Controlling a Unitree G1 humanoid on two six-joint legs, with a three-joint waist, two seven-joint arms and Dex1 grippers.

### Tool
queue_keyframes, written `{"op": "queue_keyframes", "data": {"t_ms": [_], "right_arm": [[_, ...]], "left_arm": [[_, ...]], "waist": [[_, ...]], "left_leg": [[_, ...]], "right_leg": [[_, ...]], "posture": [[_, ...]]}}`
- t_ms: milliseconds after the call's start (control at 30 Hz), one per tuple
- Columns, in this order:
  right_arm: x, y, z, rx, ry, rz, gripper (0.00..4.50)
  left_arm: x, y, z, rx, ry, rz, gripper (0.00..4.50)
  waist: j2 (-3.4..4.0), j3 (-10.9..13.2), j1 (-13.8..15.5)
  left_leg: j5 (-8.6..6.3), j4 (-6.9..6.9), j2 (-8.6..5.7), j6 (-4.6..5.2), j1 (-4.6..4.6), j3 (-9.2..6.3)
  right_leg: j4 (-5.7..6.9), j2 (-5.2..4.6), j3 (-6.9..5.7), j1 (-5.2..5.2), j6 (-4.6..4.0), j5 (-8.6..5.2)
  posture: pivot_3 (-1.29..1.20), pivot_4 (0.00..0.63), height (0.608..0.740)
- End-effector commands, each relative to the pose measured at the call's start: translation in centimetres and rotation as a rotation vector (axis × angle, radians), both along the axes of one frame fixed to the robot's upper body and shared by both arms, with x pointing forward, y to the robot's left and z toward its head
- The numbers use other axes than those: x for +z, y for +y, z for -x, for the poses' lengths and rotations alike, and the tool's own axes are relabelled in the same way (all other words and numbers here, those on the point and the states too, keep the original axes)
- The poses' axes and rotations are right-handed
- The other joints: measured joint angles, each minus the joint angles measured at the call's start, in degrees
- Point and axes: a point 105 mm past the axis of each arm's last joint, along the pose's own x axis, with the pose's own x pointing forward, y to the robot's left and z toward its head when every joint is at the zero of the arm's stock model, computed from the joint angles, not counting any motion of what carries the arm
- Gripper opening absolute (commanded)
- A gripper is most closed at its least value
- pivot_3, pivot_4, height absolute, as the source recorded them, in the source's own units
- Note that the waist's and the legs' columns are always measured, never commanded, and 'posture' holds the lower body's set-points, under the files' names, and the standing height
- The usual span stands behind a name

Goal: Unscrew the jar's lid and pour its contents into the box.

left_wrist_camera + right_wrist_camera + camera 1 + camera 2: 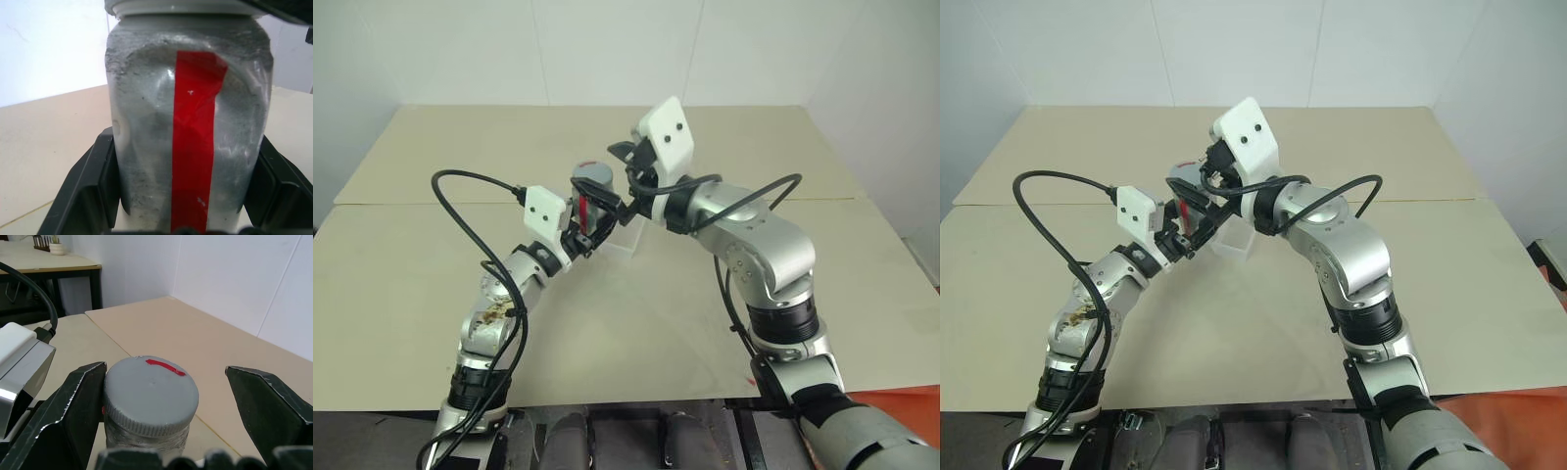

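Note:
My left gripper point(585, 227) is shut on the jar point(592, 192), holding it upright above the table; in the left wrist view its black fingers point(93, 186) press both sides of the dented silvery jar point(146, 122) with the red stripe. The grey lid point(149, 394) sits on the jar's top. My right gripper point(165, 369) is open around the lid, one finger close against its side and the other well apart. The clear box point(625, 235) stands on the table just behind and right of the jar, partly hidden by the arms.
The beige table point(431, 294) has a seam running across it behind the box, and white walls close in its far and right edges. Black cables loop from both wrists. Another table point(44, 262) with dark legs stands off to the side.

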Motion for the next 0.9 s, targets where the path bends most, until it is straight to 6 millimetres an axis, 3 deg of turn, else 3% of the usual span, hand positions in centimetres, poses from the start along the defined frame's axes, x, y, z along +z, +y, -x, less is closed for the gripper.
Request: {"op": "queue_keyframes", "data": {"t_ms": [33,900], "right_arm": [[0.8,-1.6,-0.5,-0.062,-0.027,-0.015,4.42],[0.1,-3.2,-0.4,-0.118,-0.018,0.014,4.42]], "left_arm": [[1.8,1.0,0.3,0.033,-0.071,0.018,2.86],[1.9,1.2,0.3,0.049,-0.067,0.039,2.86]], "waist": [[0.0,0.0,0.0],[0.0,0.0,0.08]], "left_leg": [[0.0,0.0,0.0,0.0,0.0,0.0],[0.0,0.01,-0.01,0.0,-0.01,0.0]], "right_leg": [[0.0,0.0,0.0,0.0,0.0,0.0],[-0.01,-0.01,0.0,0.01,0.0,0.0]], "posture": [[0.0,0.15,0.74],[0.0,0.15,0.74]]}}
